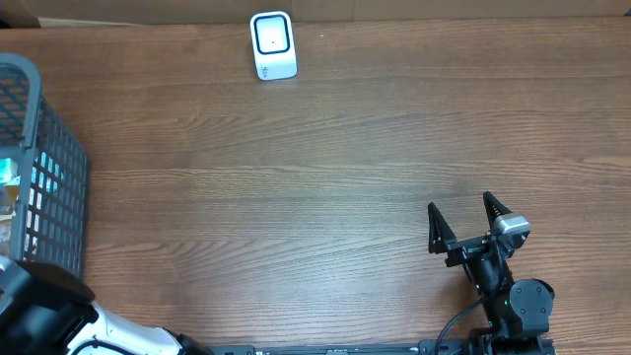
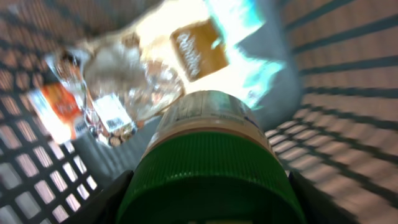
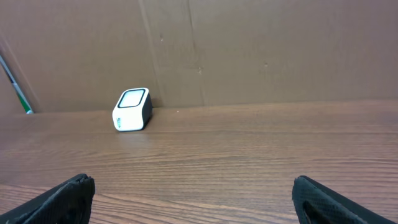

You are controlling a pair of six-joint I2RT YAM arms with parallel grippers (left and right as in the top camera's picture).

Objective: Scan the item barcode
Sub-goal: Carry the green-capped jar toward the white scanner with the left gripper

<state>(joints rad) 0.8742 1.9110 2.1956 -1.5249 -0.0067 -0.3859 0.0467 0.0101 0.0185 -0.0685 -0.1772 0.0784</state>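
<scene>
Overhead: scanner is sitting at the far edge of the surface, right gripper idling wide open. Left wrist: left gripper is clamping a green-capped bottle above the basket. Pickup step, I'd say; next it needs carrying over, barcode facing the scanner. Right wrist: nothing held.

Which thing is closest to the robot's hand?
The green-lidded jar: it sits right in the left gripper, while the snack bags lie beyond it in the basket.

Overhead and right wrist: shared scanner
</scene>
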